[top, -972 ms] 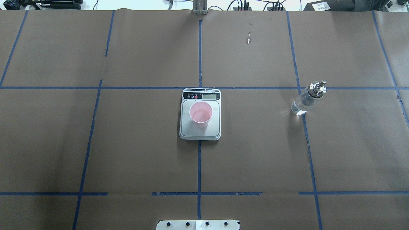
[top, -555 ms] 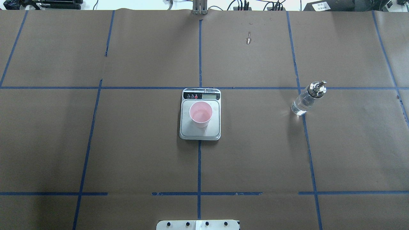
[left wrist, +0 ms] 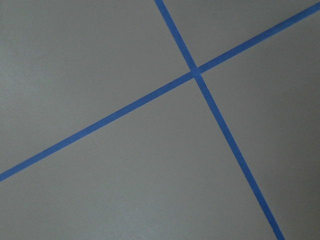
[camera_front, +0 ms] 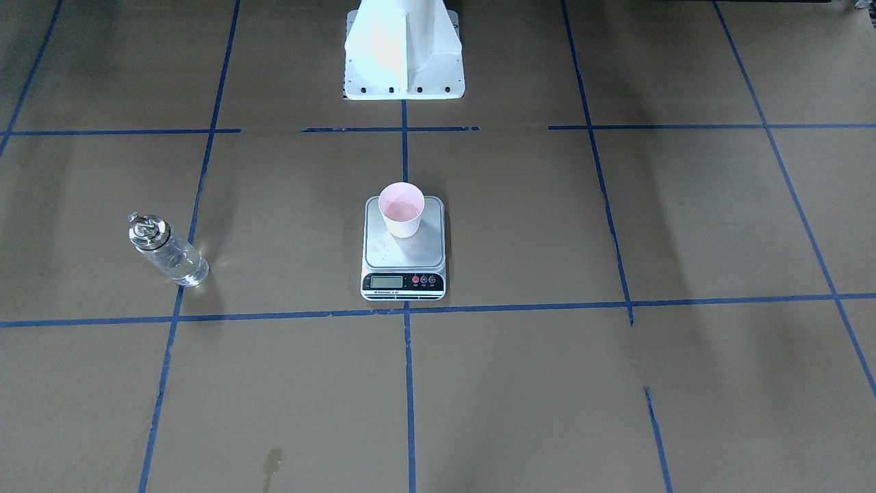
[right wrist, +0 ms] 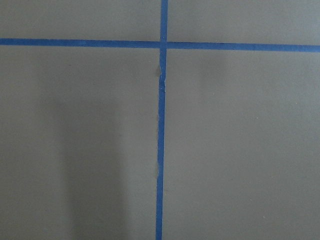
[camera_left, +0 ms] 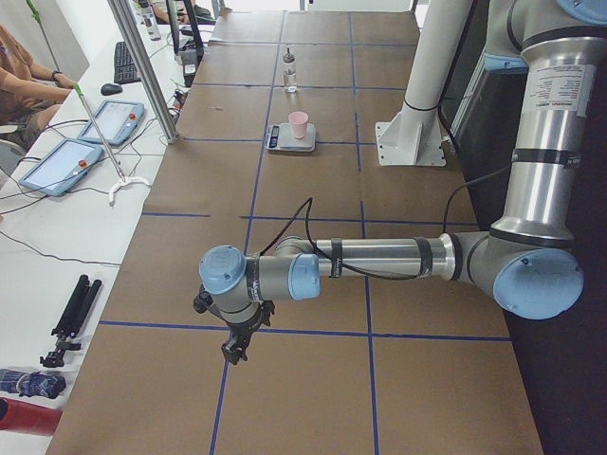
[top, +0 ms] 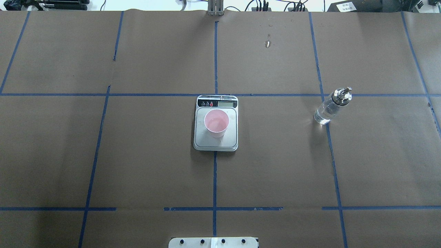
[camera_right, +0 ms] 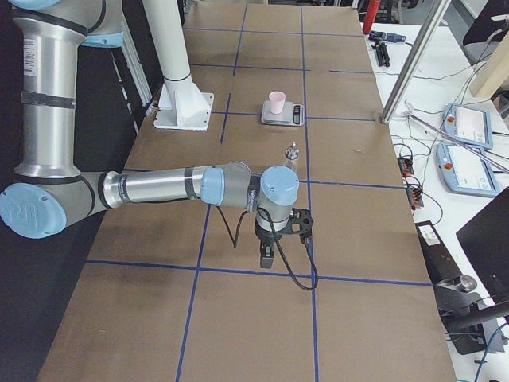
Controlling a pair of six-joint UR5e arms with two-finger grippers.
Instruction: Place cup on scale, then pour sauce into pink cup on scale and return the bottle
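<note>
- Brown paper table (top: 103, 155) with a blue tape grid; the stretch between scale and bottle lies bare.
- Left arm (camera_left: 379, 258) and right arm (camera_right: 159, 187) each reach low over a table end, well apart from the task's things. The left gripper (camera_left: 235, 349) and right gripper (camera_right: 266, 256) show in the side views only, and the fingers of both are apart.
- Scale (top: 231, 139) at centre frame, display toward the top.
- Bottle (top: 329, 108) stands upright at right of frame, touching a tape line, with clear sauce (top: 323, 115) inside.
- Cup (top: 216, 122) stands upright on the platform, with a faint sheen inside.
- Judgement: pour likely done and bottle returned. If not, the right arm must reach the bottle and grip its glass body.
- Small stain (top: 267, 43), upper middle, is out of the way.
</note>
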